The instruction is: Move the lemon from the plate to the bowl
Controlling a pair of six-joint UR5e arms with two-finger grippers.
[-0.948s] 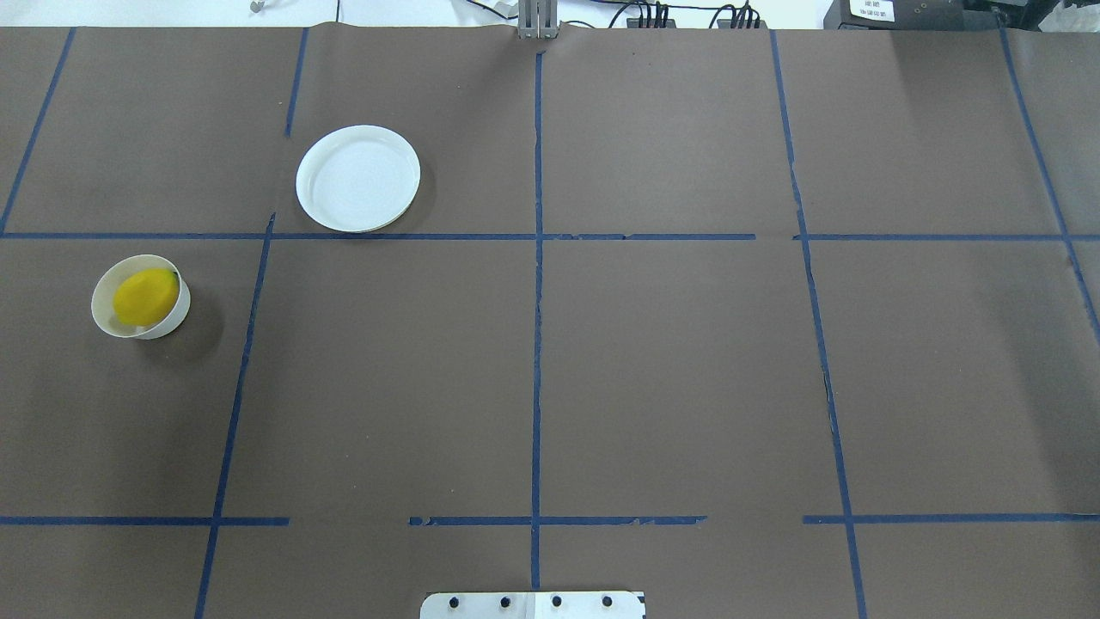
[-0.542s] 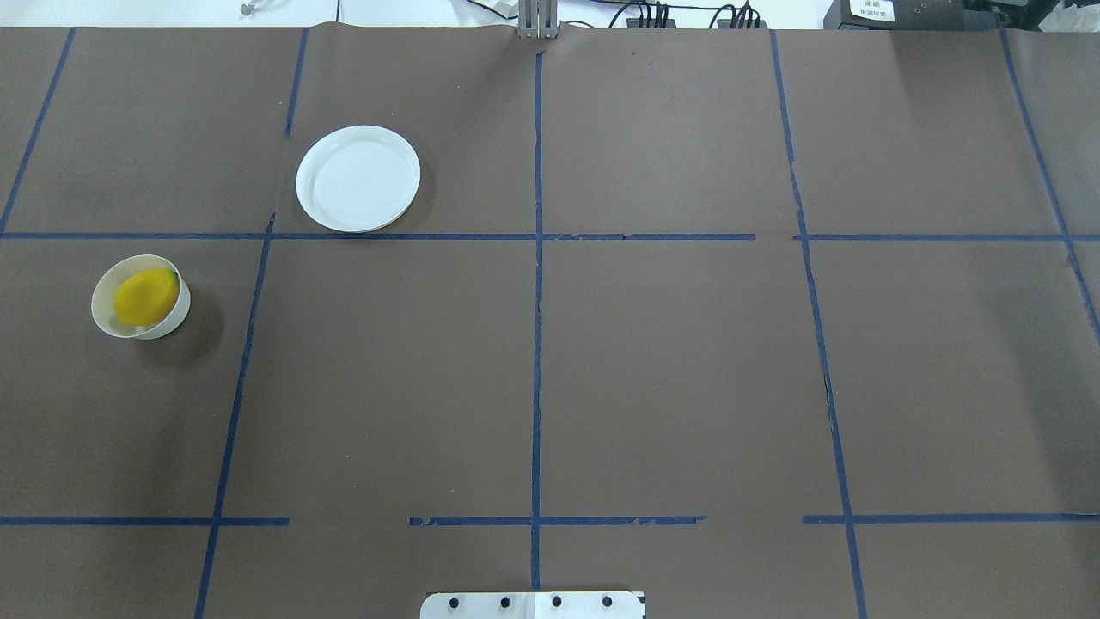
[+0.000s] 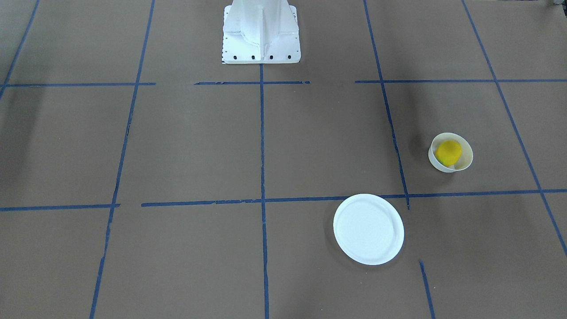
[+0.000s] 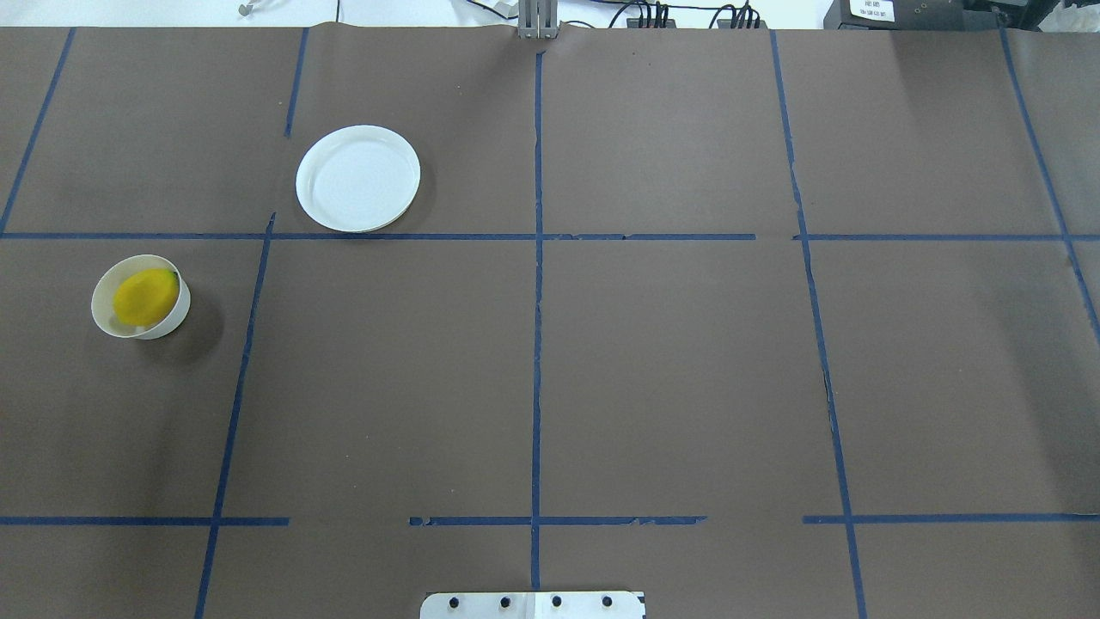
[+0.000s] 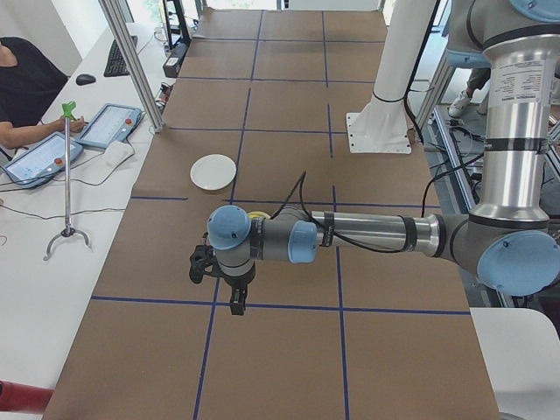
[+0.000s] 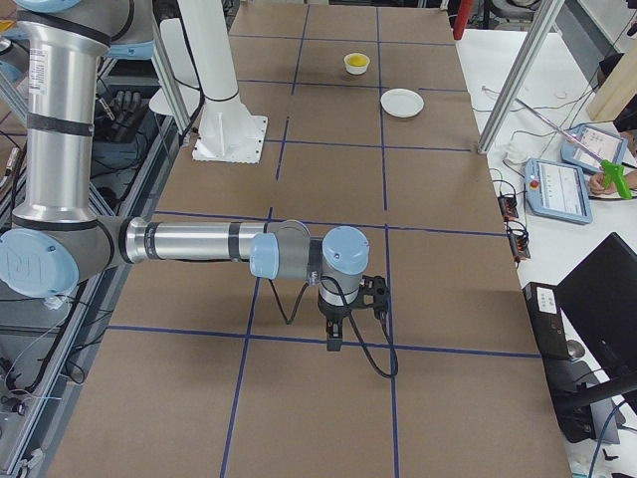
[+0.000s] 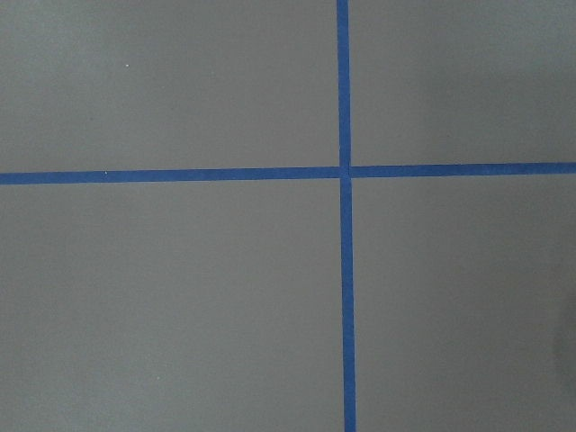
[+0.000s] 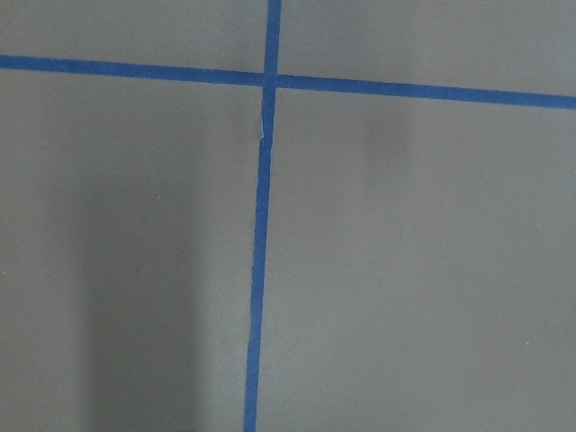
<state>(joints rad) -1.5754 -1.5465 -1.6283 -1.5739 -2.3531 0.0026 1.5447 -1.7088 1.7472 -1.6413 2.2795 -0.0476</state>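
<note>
So, lemon (image 4: 146,297): bright yellow, smooth, oval, with a dark green tip at one end. It sits inside the bowl, not on the plate, and fills most of it.
Bowl (image 4: 174,320): small, deep, white, thin wall. It stands on the left arm's side of the table, one grid cell nearer the robot than the plate.
Plate (image 4: 357,179): flat, white, low rim, just beyond a tape line and apart from the bowl.
Left gripper (image 5: 236,306): I only get it from the side view. It hangs fingers-down over the brown paper by a tape line, on a near-horizontal forearm. I can't tell whether the fingers are spread or closed.
Right gripper (image 6: 333,344): same pose, fingers-down over a tape line, well apart from the bowl and plate. I can't tell the finger gap here either.
Wrist cams: both show me only paper and a blue tape crossing.
</note>
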